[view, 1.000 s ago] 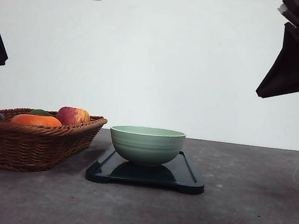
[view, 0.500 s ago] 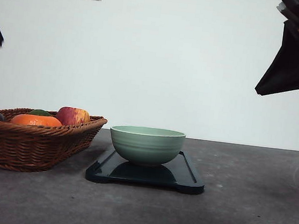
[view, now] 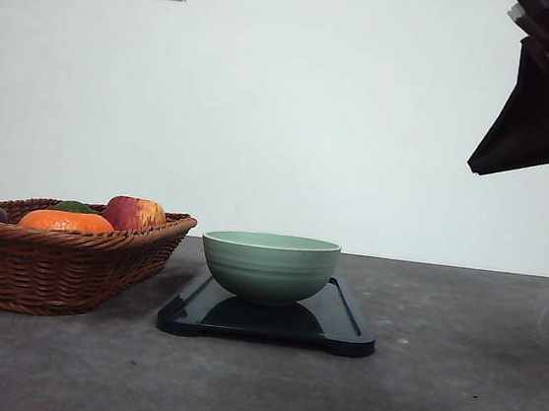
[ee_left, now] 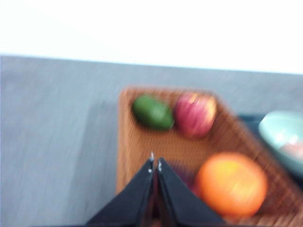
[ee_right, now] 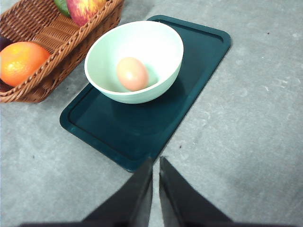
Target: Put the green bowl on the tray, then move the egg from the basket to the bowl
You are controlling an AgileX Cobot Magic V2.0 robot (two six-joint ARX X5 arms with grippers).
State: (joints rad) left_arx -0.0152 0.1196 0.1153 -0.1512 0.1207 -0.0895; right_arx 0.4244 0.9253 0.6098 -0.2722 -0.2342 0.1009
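Right wrist view: egg (ee_right: 132, 73) seated in green bowl (ee_right: 134, 61) on tray (ee_right: 199, 52); both grippers (ee_right: 155, 161) (ee_left: 154, 166) closed, empty. Task judged complete; clear retreat advised.

- Front view: low, near table height, facing the tray (view: 340, 324) side-on toward the wall.
- Left wrist view: blurred, looking down above the basket (ee_left: 142, 142) beside the tray.
- Right wrist view: high over the tray (ee_right: 189, 85), sharing the basket (ee_right: 42, 28) corner.
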